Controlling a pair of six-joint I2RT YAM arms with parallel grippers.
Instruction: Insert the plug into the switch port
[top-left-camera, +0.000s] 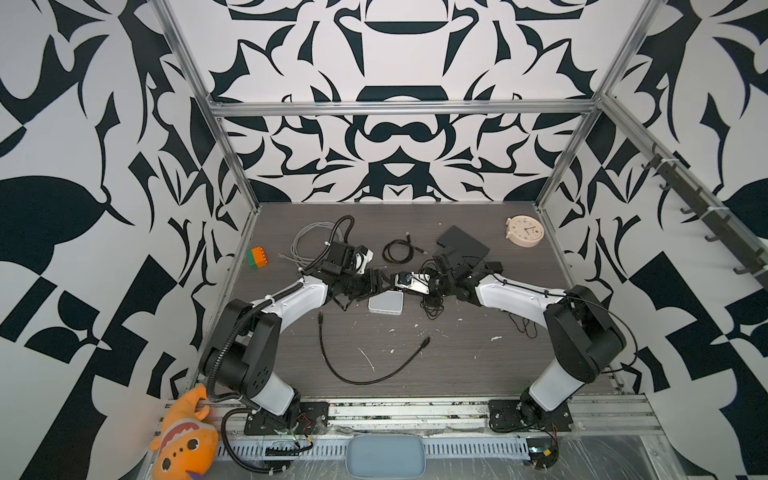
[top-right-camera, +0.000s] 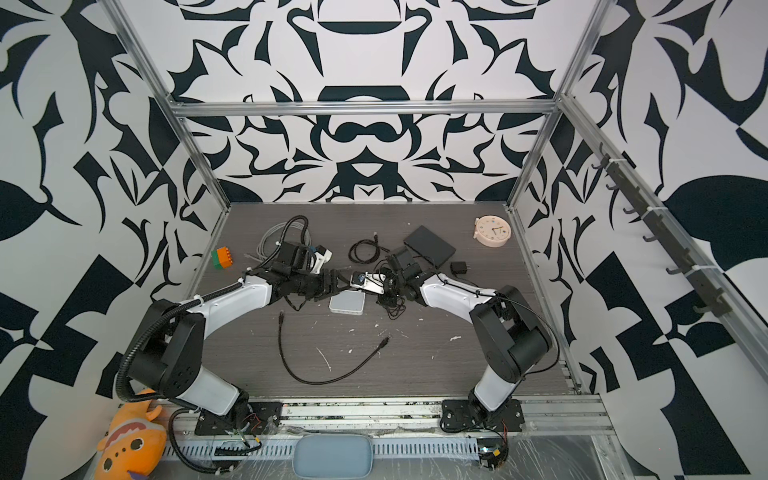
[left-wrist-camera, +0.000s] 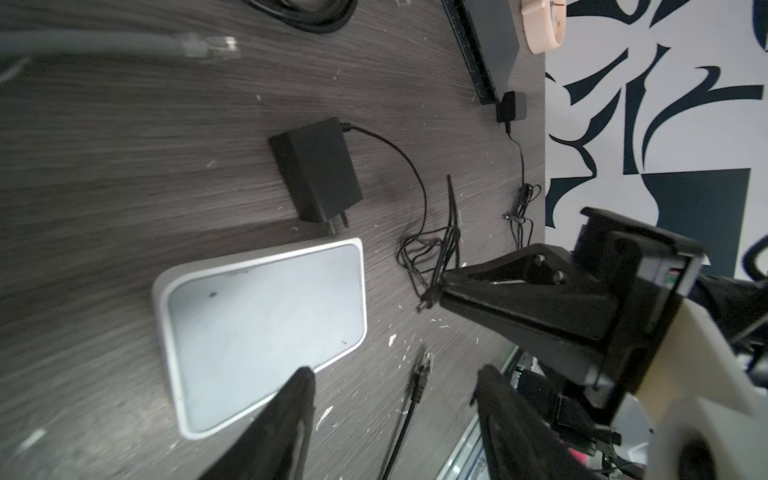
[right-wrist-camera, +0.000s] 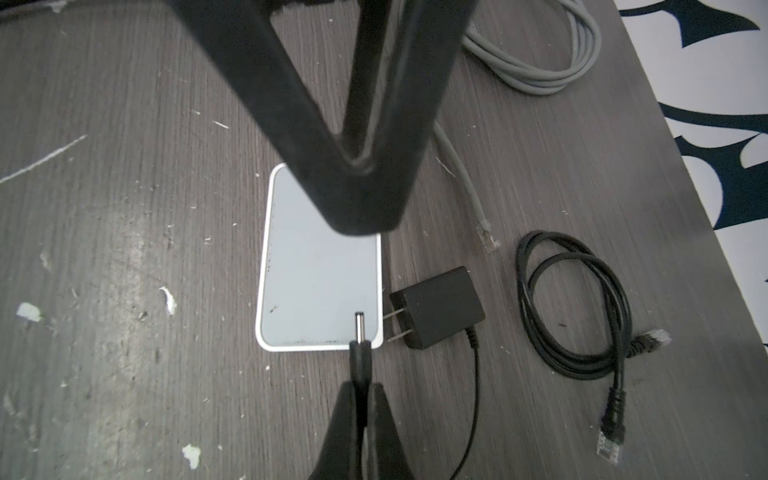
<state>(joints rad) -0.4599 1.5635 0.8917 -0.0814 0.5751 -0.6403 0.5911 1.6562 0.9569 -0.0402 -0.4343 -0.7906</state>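
Working inside black-and-white patterned walls, over a dark wood-grain table (top-left-camera: 457, 365) flecked with white scuffs. Pinching the black barrel plug (right-wrist-camera: 360, 332) in the right end effector (right-wrist-camera: 360, 388), jaws closed tight on its body, pointing the metal tip across one short edge of the white switch (right-wrist-camera: 318, 286) lying flat on the table. Narrowing the partly open left end effector (left-wrist-camera: 395, 372), gripping nothing, holding one fingertip (left-wrist-camera: 303, 382) over a corner of the switch. Lying just beside the switch, prongs facing it: a black power adapter (right-wrist-camera: 440, 307)
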